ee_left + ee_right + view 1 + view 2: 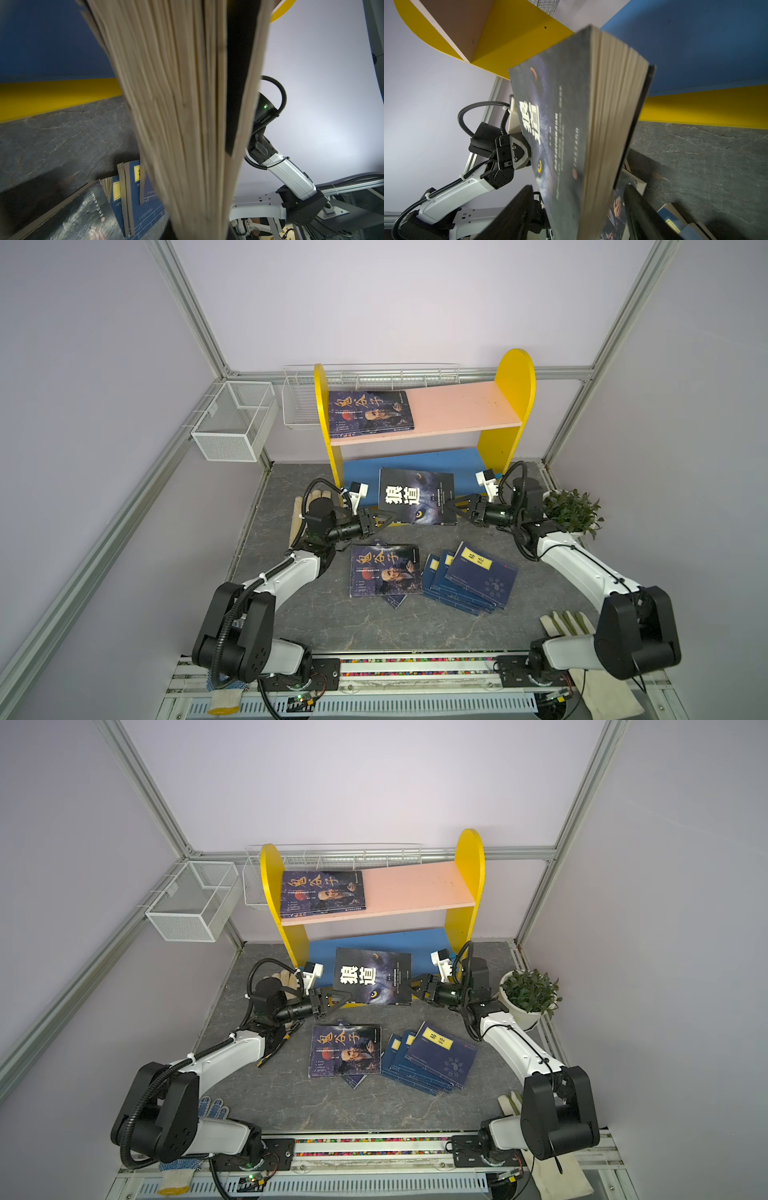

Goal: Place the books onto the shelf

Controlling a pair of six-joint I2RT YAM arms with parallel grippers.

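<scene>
The grey surface (332,626) fills the floor of the cell. It shows bare stone between the loose books and the arm bases.

The shelf (514,406) stands at its back edge. The left half of its pink board (461,408) carries one portrait book (370,412) lying flat against the left yellow side. The right half is bare up to the right side. The blue board (457,462) below is open behind its front edge.

The wolf book (415,495) is in the air just before that front edge. It is tilted, with its top edge over the blue board and its lower edge over the surface.

The left gripper (390,518) pinches the lower left corner of the wolf book. The left wrist view is filled with page edges.

The right gripper (453,506) is at the book's right edge. It is spread, and in the right wrist view its fingers (512,218) stand either side of the page block with gaps.

Nearer the arms, a second portrait book (384,570) lies flat. Its right edge is just beside a fan of navy books (478,580). One thin navy corner (395,601) pokes out from under it.

A potted plant (571,512) sits at the right edge of the surface, close behind the right arm.
</scene>
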